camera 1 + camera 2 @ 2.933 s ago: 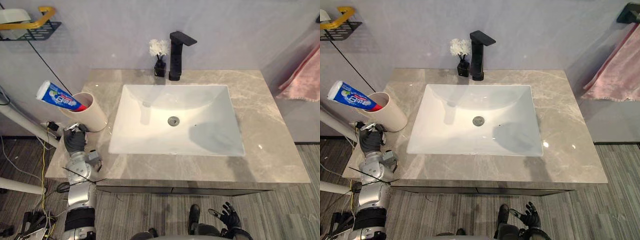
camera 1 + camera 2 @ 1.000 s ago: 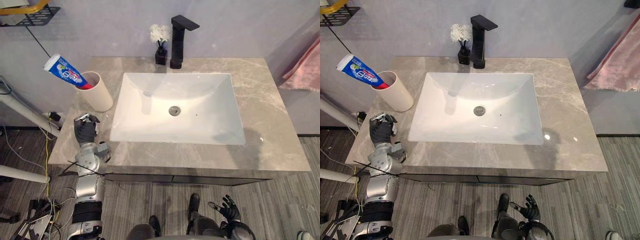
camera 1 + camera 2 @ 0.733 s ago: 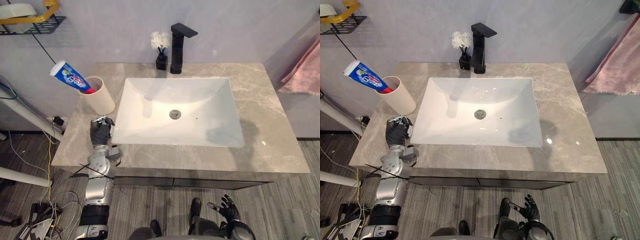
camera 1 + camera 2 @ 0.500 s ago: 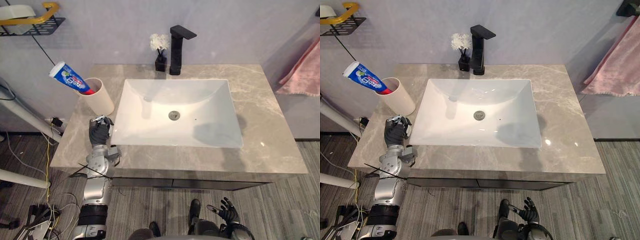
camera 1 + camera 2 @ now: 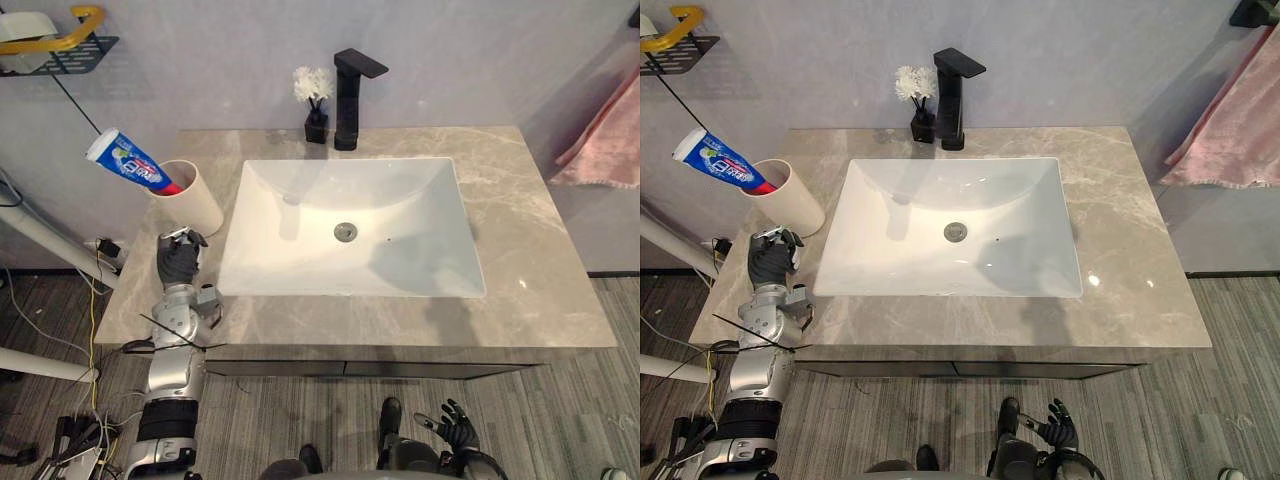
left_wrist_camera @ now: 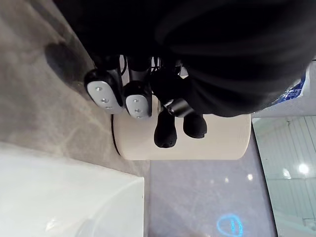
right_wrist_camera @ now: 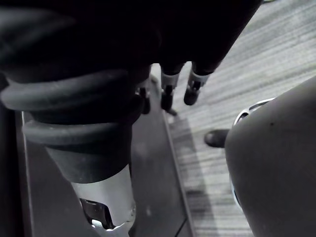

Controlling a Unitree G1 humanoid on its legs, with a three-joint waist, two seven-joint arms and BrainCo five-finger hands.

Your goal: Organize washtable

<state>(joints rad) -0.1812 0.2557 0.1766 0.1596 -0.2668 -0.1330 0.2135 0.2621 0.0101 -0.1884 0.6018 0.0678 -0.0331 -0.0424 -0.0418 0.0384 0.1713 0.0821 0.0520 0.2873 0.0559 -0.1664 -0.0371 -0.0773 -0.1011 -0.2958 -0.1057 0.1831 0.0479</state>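
Note:
A cream cup (image 5: 190, 197) stands on the left of the grey marble washtable (image 5: 540, 270), with a blue-and-red toothpaste tube (image 5: 128, 162) sticking out of its mouth to the left. My left hand (image 5: 178, 262) rests on the counter just in front of the cup, its fingers loosely bent and holding nothing. In the left wrist view its fingertips (image 6: 103, 91) point at the cup (image 6: 197, 138) with a small gap between. My right hand (image 5: 455, 430) hangs low below the counter's front edge, fingers spread and empty.
A white rectangular sink (image 5: 300, 260) fills the middle of the counter. Behind it stand a black faucet (image 5: 350, 90) and a small black vase of white flowers (image 5: 316, 108). A wall shelf (image 5: 60, 45) hangs at upper left, and a pink towel (image 5: 605, 140) at the right.
The whole picture has shifted with the camera. My left hand has stayed on the counter in front of the cup, and the cup with the tube has moved back and a little to the right.

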